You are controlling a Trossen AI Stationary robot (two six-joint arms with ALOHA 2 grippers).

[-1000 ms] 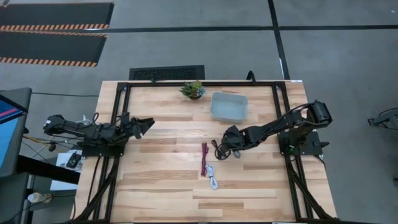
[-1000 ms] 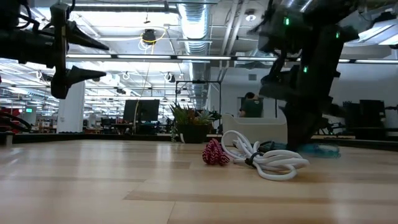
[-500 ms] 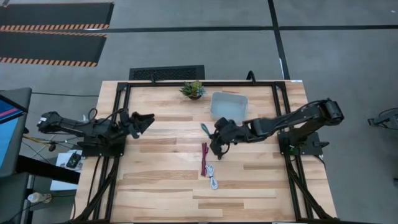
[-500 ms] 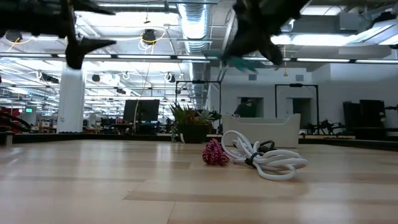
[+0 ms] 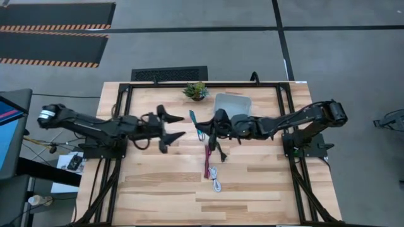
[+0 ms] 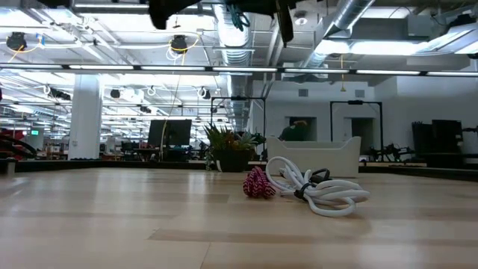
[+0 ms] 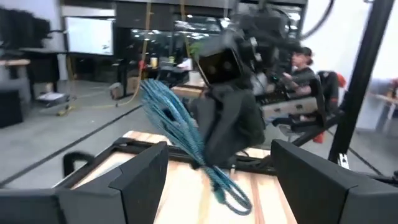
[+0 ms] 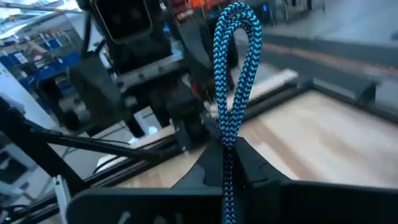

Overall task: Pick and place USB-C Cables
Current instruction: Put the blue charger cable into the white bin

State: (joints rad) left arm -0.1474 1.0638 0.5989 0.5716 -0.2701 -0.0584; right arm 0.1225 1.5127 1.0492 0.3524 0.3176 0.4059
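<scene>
My right gripper [image 5: 206,127] is shut on the teal cable [image 5: 194,120], held high above the table's middle. The cable also shows in the left wrist view [image 7: 177,130] and the right wrist view [image 8: 235,74]. My left gripper [image 5: 175,123] is open and faces it from the left, one finger on either side of the space in front of the cable, apart from it [image 7: 217,183]. The maroon cable [image 5: 206,162], the white cable [image 5: 216,180] and a dark cable [image 5: 221,153] lie on the table below. My right gripper pinches the teal bundle about its middle [image 8: 225,144] between its two fingers. The fingers are roughly level and point toward the table's left. The bundle lies across them, one looped end [image 8: 237,25] sticking out above and the other [image 7: 231,200] below. It is clear of the table.
A pale open bin [image 5: 233,106] stands at the far side behind my right arm. A small potted plant [image 5: 196,90] is at the far edge. In the low view the white cable [image 6: 321,193] lies coiled beside the maroon one [image 6: 258,184].
My right gripper has lifted the teal cable off the table and carried it up and toward the left. My left gripper has come toward the right, toward the cable, and has turned about its wrist. The other cables have stayed put.
</scene>
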